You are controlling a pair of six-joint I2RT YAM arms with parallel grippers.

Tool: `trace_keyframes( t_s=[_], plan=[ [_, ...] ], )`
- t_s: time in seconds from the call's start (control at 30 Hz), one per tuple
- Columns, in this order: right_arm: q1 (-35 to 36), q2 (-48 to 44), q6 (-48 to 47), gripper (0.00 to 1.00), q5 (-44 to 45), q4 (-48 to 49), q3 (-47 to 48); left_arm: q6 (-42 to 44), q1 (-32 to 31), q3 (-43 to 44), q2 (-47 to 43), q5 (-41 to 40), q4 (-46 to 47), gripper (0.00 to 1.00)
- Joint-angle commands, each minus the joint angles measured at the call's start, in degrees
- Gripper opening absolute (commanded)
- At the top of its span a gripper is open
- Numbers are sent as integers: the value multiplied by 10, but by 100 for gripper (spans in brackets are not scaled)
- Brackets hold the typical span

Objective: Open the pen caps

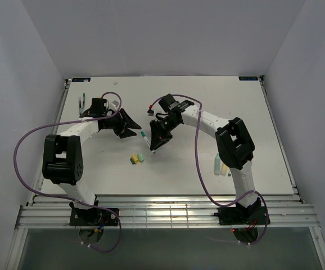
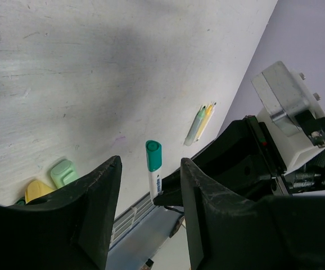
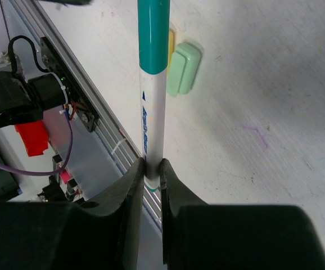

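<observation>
Pinches the pen [image 3: 153,112] tight in the right gripper [image 3: 152,169], above the table [image 2: 95,67], teal cap [image 2: 153,154] poking toward the left gripper [image 2: 150,169], spread wide and bare, ready to pull it off.

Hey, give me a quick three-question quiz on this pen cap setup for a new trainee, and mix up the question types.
1. True or false: the right gripper has its fingers shut on the teal-capped pen.
2. Pick one: the left gripper is A) open, B) shut on a yellow cap, C) shut on a marker barrel.
3. Fill in: the loose cap beside the yellow cap is light ____.

Key: 1 true; 2 A; 3 green.
</observation>
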Motion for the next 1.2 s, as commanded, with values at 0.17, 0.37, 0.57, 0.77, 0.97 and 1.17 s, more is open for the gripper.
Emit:
trace_keyframes(
  t_s=[0.17,0.37,0.57,0.77,0.97,1.17],
  plan=[
    [18,8,1,8,-37,10,69,-7,-12,4,-18,13,19,56],
    [20,12,2,8,-41,10,69,-7,-14,3,-17,15,21,50],
    [21,17,5,8,-36,10,71,-8,-14,-3,-20,22,26,23],
    [20,28,13,8,-22,9,94,-7,-15,-9,-23,25,26,17],
    [20,32,20,8,-25,8,98,-6,-16,-15,-30,22,26,34],
    [20,30,21,8,-29,9,92,-5,-16,-16,-33,22,26,25]
  ],
)
